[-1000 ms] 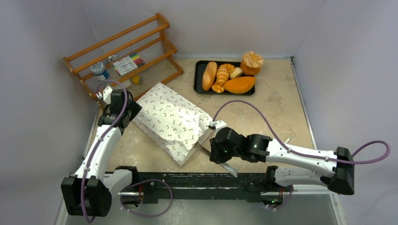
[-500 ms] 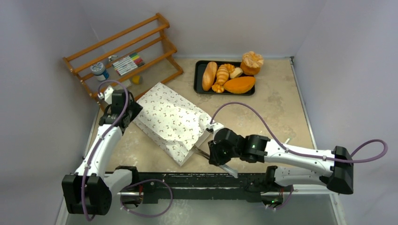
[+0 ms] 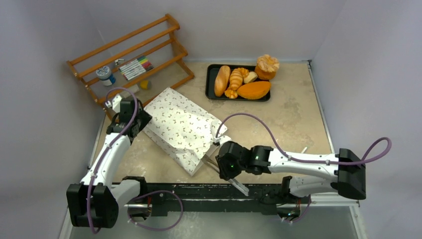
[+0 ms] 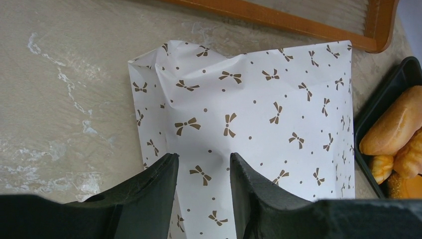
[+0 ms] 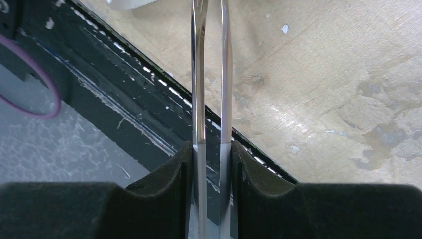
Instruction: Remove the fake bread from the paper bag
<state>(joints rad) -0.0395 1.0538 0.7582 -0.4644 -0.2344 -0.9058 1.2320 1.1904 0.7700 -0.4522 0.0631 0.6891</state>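
Note:
The off-white paper bag point(image 3: 181, 127), printed with small brown bows, lies flat on the table with its mouth toward the near right. Its inside and any bread in it are hidden. My left gripper point(image 3: 138, 120) sits at the bag's far-left end. In the left wrist view its fingers point(image 4: 201, 158) stand narrowly apart with the bag's paper point(image 4: 249, 99) between them. My right gripper point(image 3: 223, 167) is shut on metal tongs point(image 3: 213, 162), whose tips point at the bag's mouth. In the right wrist view the tongs point(image 5: 199, 74) run straight up from between the pads point(image 5: 211, 149).
A black tray point(image 3: 211, 82) at the back holds several fake breads point(image 3: 254, 89), with a round bun point(image 3: 267, 65) beside it. A wooden rack point(image 3: 134, 55) with markers and a jar stands at the back left. The table's black front rail point(image 5: 124, 119) lies under the tongs.
My right arm has moved down a little, keeping the tongs at the bag's mouth. The left arm and the bag have hardly moved.

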